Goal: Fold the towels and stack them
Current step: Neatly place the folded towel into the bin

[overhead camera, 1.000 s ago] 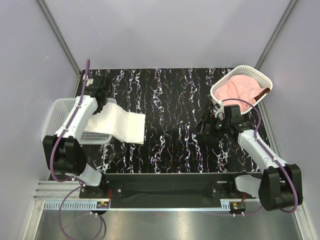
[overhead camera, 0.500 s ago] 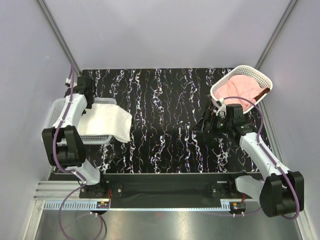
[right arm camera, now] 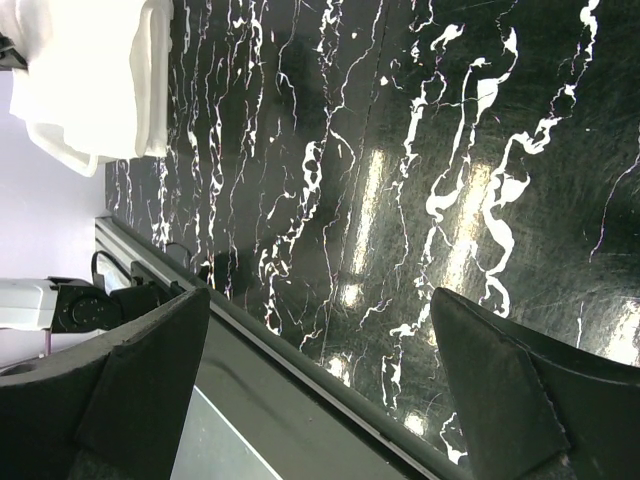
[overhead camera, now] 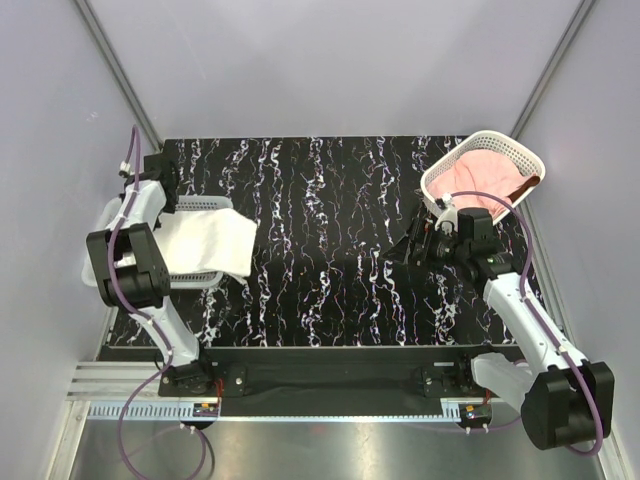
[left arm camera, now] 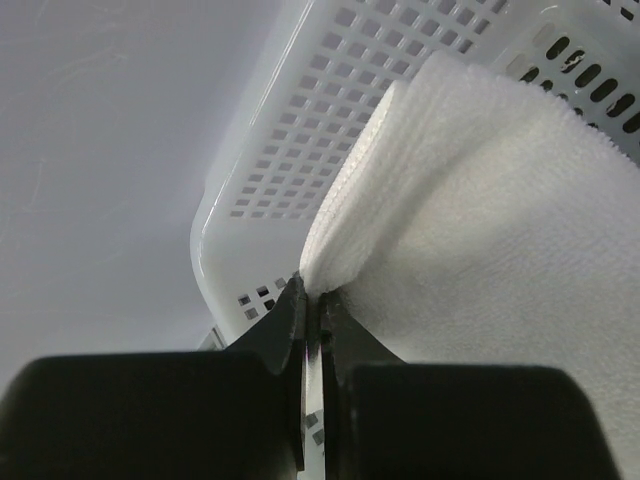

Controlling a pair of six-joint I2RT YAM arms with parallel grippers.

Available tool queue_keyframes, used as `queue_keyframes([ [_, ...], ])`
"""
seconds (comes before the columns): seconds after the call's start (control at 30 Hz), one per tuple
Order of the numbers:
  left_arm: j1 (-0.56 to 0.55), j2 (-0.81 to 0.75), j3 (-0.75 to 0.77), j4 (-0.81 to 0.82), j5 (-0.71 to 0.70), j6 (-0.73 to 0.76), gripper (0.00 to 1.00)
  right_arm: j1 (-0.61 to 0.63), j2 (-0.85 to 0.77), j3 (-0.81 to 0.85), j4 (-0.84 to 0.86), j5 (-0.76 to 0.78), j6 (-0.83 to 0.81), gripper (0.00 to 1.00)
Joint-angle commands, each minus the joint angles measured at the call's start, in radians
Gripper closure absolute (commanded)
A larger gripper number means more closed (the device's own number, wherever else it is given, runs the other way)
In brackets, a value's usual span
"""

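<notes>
Towel point(left arm camera: 480, 200), white, pinched by left end effector point(left arm camera: 311, 297)

no legible txt, no labels, no nos.

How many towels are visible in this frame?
3. A white towel, pinched by the left gripper, drapes over the left basket; a pink towel lies in the right basket, with a brown towel showing at its right rim. More could lie underneath.
</notes>
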Motion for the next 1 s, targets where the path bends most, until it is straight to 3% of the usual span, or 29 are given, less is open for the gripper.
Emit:
queue_keyframes([
  [0.0,0.030,0.022,0.069,0.041,-0.074,0.009,1.00,0.000,-0.022,0.010,0.042,-0.030,0.004,0.00],
  [0.27,0.064,0.033,0.059,0.087,-0.070,0.032,1.00,0.001,-0.009,0.019,0.042,-0.041,0.002,0.00],
  [0.83,0.124,0.238,0.273,-0.014,-0.146,-0.009,1.00,0.003,0.043,0.030,0.038,-0.070,0.002,0.00],
  [0.87,0.127,0.249,0.290,-0.017,-0.146,-0.014,0.99,0.003,0.044,0.030,0.038,-0.069,0.002,0.00],
  [0.97,0.136,0.264,0.298,-0.034,-0.149,-0.029,0.77,0.001,0.047,0.033,0.038,-0.069,0.001,0.00],
])
